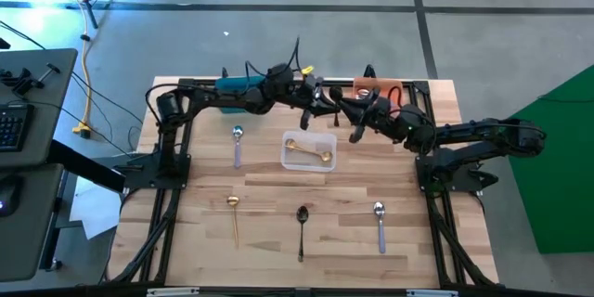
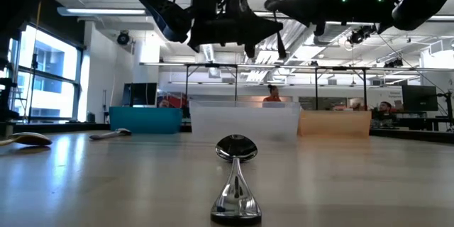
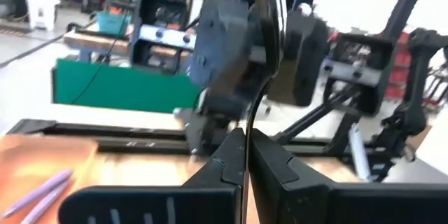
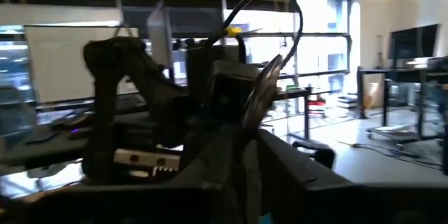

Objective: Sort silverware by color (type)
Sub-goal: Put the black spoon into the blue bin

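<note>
My left gripper [image 1: 325,104] and right gripper [image 1: 360,119] meet tip to tip in the air over the table's far middle, just beyond the clear bin [image 1: 286,160]. The left is shut and the right slightly open on a slim black spoon [image 3: 267,49]. Its shiny bowl [image 4: 269,78] shows in the right wrist view. Whether both hold one spoon, I cannot tell. Gold spoons [image 1: 309,152] lie in the clear bin. On the table lie two silver spoons with lilac handles [image 1: 238,145] [image 1: 379,224], a gold spoon [image 1: 234,213] and a black spoon [image 1: 302,229] [image 2: 236,177]. My left gripper [image 3: 246,143] pinches the black spoon's thin handle [image 3: 246,122] between its two shut fingers. The spoon runs on past the fingertips toward the other arm, lifted clear of the table. My right gripper [image 4: 245,150] is loosening around the spoon's handle [image 4: 250,129] below the bowl. The bowl stands out beyond its fingertips toward the left arm, in the air.
A blue bin [image 1: 239,83] [image 2: 145,119] and an orange bin [image 1: 376,83] [image 2: 333,122] stand at the far edge either side of the grippers. Lilac-handled spoons [image 3: 42,189] lie in the orange bin. Black frame rails run along the table's left, right and far sides.
</note>
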Motion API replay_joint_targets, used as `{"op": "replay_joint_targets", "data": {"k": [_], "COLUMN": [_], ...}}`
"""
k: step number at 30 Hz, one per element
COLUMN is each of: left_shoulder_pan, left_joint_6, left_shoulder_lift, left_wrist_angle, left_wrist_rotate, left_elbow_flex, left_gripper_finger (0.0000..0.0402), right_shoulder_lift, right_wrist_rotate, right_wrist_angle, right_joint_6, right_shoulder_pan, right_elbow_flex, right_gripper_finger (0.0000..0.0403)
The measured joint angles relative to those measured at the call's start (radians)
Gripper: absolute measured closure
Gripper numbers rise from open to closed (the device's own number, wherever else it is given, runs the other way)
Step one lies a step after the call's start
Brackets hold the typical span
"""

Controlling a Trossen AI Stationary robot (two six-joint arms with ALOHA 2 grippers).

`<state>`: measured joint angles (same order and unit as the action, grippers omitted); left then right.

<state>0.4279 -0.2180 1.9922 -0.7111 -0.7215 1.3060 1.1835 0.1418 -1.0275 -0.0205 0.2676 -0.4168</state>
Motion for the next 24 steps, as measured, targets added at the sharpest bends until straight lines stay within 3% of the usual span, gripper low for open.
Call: {"op": "replay_joint_targets", "data": {"k": [6,11,15,20,24], "left_shoulder_pan": [0.048,0.102,0.152,0.227,0.307], "left_joint_6": [0.159,0.425,0.611,0.665,0.632], "left_shoulder_lift": [-0.071,-0.202,-0.322,-0.42,-0.439], "left_wrist_angle": [0.263,0.667,1.0,1.305,1.428], "left_wrist_rotate": [0.035,0.255,0.528,0.933,1.036], "left_elbow_flex": [0.0,-0.001,0.0,0.0,0.0], "left_gripper_finger": [0.0401,0.0401,0.0402,0.0401,0.0401], "right_shoulder_lift": [0.0,0.0,0.0,0.0,0.0], "right_wrist_rotate": [0.042,0.05,0.051,0.051,0.051], "right_wrist_angle": [0.025,0.104,0.162,0.193,0.194], "right_joint_6": [0.004,0.039,0.04,0.049,0.055], "right_shoulder_pan": [0.001,0.001,0.001,0.001,0.002], "right_elbow_flex": [0.0,0.0,0.0,0.0,0.0], "right_gripper_finger": [0.0275,0.0265,0.0288,0.0343,0.0389]}}
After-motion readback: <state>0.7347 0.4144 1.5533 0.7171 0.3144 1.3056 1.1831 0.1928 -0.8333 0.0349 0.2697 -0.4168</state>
